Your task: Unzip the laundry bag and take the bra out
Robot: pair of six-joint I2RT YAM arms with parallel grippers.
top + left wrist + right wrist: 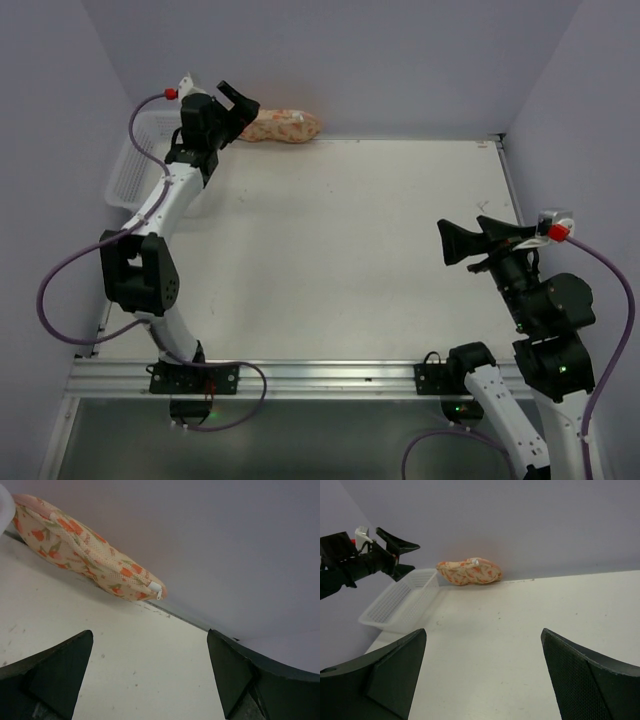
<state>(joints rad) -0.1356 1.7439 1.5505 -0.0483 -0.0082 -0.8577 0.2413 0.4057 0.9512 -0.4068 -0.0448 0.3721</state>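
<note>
Left end effector [240, 103], spread wide and empty, hovers just beside the bag [283, 127] at the desk's [350, 250] far left; right end effector [468, 232], equally spread, holds nothing, near right.

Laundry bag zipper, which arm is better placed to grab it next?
Left, probably: its open jaws hang beside the laundry bag, zipper pull ahead of them. The right arm sits far across the table.

The bag [283, 127] lies at the far edge of the surface [340, 260], just right of the basket [135, 165], with the left pincer [238, 100] beside it.
</note>
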